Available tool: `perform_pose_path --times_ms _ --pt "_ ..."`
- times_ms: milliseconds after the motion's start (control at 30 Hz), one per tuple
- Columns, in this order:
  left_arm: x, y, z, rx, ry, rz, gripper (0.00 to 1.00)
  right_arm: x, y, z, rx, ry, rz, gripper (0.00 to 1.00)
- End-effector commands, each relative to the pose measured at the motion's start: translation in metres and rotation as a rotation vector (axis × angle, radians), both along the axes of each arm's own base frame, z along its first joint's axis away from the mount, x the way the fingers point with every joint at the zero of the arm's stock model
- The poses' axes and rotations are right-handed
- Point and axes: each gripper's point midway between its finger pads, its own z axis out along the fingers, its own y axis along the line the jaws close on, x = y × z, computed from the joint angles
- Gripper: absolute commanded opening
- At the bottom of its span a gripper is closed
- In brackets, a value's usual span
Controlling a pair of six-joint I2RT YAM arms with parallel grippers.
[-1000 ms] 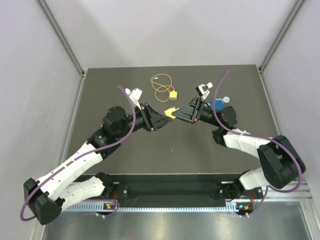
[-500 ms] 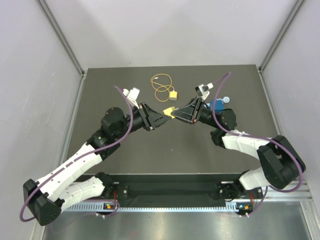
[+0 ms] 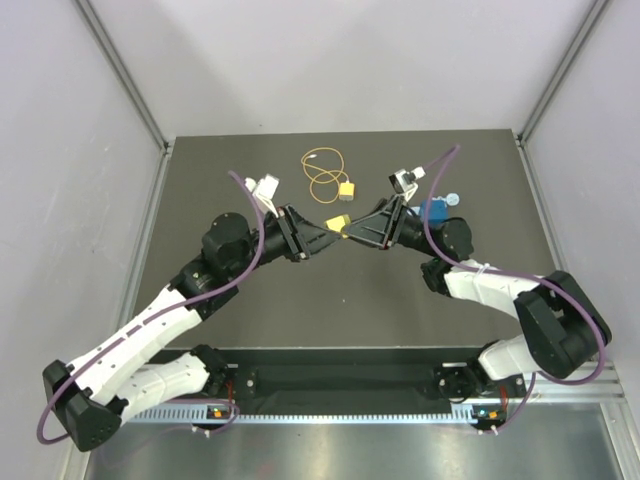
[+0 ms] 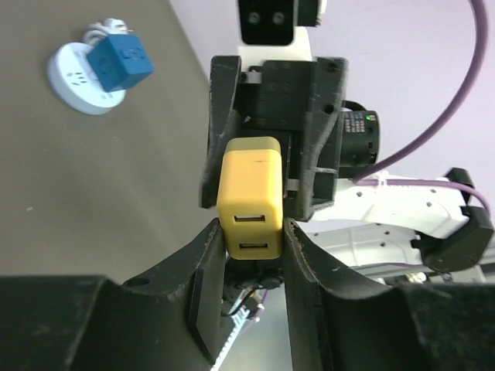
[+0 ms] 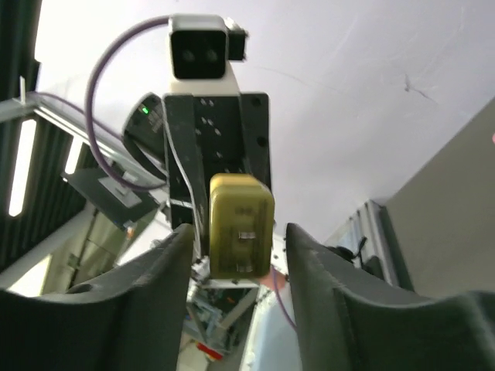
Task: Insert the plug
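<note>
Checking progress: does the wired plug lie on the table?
Yes, the plug lies on the dark table, with no fingers around it.

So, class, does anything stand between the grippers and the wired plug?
Nothing on the table does. The plug lies just beyond them, but the left gripper clamps the loose yellow block, which sits between the right gripper's open fingers.

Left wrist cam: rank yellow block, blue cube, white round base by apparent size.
1. yellow block: largest, though it's nearest the lens.
2. blue cube and white round base: about alike, unranked; the cube covers part of the base.
</note>
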Motion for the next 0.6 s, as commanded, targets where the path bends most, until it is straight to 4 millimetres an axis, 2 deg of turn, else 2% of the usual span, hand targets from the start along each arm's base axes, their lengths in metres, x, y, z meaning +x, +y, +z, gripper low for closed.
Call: perform_pose_path --times_ms 0,67,100,133,167,200,233,267,300,333,367,400,433,467,533,567 --pt "0.007 0.014 0.027 0.046 -0.082 0.077 0.0 -0.024 -0.021 0.03 0.063 -0.269 -0.011 0.53" --pt "0.011 0.029 0.019 0.181 -0.075 0.134 0.0 -0.015 -0.037 0.032 0.052 -0.279 -0.061 0.6" --pt "0.013 0.037 0.014 0.236 -0.063 0.159 0.0 -0.014 -0.044 0.036 0.049 -0.287 -0.081 0.69" --pt "0.015 0.043 0.012 0.289 -0.075 0.174 0.0 -0.01 -0.049 0.035 0.036 -0.287 -0.105 0.71" --pt "0.02 0.049 0.021 0.316 -0.081 0.201 0.0 -0.001 -0.058 0.032 0.016 -0.277 -0.154 0.73" --pt "0.019 0.06 0.002 0.411 -0.027 0.224 0.0 0.002 -0.062 0.03 -0.021 -0.278 -0.191 0.77" --pt "0.032 0.071 0.003 0.475 -0.028 0.289 0.0 0.008 -0.067 0.028 -0.046 -0.277 -0.229 0.81" --pt "0.036 0.081 -0.006 0.545 0.001 0.325 0.0 0.011 -0.068 0.026 -0.075 -0.273 -0.251 0.84" --pt "0.04 0.104 -0.025 0.674 0.053 0.395 0.0 0.015 -0.069 0.015 -0.156 -0.265 -0.289 0.92" --pt "0.052 0.116 -0.032 0.762 0.074 0.429 0.0 0.02 -0.071 0.011 -0.199 -0.262 -0.329 0.98" --pt "0.058 0.128 -0.039 0.829 0.101 0.46 0.0 0.023 -0.073 0.016 -0.233 -0.28 -0.363 1.0" --pt "0.059 0.15 -0.052 0.937 0.15 0.507 0.0 0.026 -0.077 -0.002 -0.339 -0.259 -0.395 1.0" --pt "0.073 0.162 -0.059 1.008 0.186 0.543 0.0 0.028 -0.08 -0.005 -0.383 -0.259 -0.421 1.0" --pt "0.078 0.174 -0.064 1.056 0.214 0.581 0.0 0.034 -0.086 -0.015 -0.471 -0.252 -0.463 1.0" --pt "0.092 0.195 -0.08 1.149 0.298 0.639 0.0 0.033 -0.094 -0.017 -0.531 -0.263 -0.497 1.0" --pt "0.096 0.199 -0.085 1.165 0.322 0.645 0.0 0.035 -0.097 -0.016 -0.554 -0.266 -0.515 1.0"
